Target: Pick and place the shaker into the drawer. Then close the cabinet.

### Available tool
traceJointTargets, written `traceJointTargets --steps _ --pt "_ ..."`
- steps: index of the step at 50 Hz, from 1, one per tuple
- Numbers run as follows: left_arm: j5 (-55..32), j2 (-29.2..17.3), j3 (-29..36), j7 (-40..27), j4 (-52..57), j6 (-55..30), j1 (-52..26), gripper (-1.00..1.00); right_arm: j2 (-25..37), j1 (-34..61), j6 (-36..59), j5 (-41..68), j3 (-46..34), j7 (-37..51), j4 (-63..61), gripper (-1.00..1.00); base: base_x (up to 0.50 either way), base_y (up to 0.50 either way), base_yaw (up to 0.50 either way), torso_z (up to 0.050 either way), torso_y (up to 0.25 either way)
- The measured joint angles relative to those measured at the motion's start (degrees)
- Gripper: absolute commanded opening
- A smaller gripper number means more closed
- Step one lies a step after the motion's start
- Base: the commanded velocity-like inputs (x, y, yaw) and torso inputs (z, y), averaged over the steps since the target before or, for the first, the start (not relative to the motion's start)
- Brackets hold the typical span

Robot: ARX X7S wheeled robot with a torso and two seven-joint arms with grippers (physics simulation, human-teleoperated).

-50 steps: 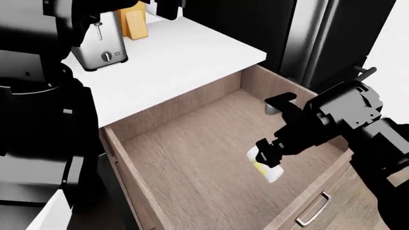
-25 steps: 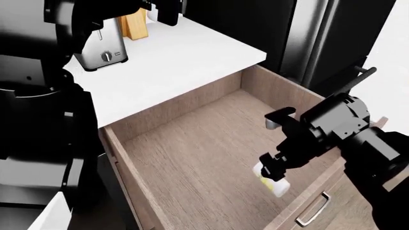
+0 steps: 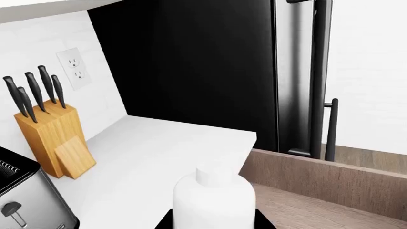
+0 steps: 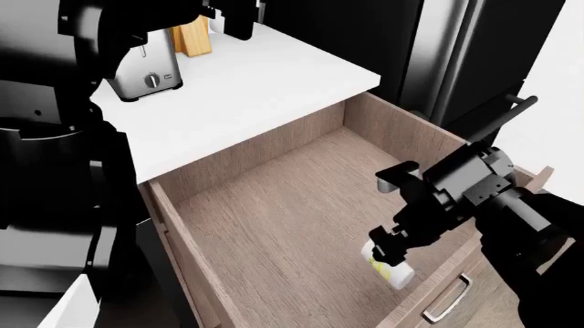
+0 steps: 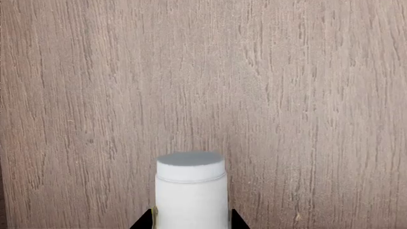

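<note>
We see: knife block [image 3: 53, 140], 5 knives, by wall | toaster [image 4: 141, 72] beside it | outlet [image 3: 74, 69] | black fridge [image 3: 210, 67]

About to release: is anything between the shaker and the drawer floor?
Nothing visible. The right gripper holds the shaker low inside the drawer, near its front wall, and the wood floor around and beyond it is bare in the right wrist view.
</note>
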Motion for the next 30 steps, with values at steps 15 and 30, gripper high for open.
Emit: traceJointTargets --steps 15,30 --pt "-1.0 -0.3 0.0 -0.8 0.2 -0.1 0.2 -1.0 -0.3 0.2 -0.5 -0.4 -0.2 -0.2 0.4 1.0 0.0 0.0 0.0 0.0 0.0" --pt "-1.8 -0.5 0.0 -1.7 0.0 -0.2 0.1 -1.0 4.8 3.1 1.0 4.9 8.0 7.8 -10.3 1.0 0.0 0.0 0.0 0.0 0.001"
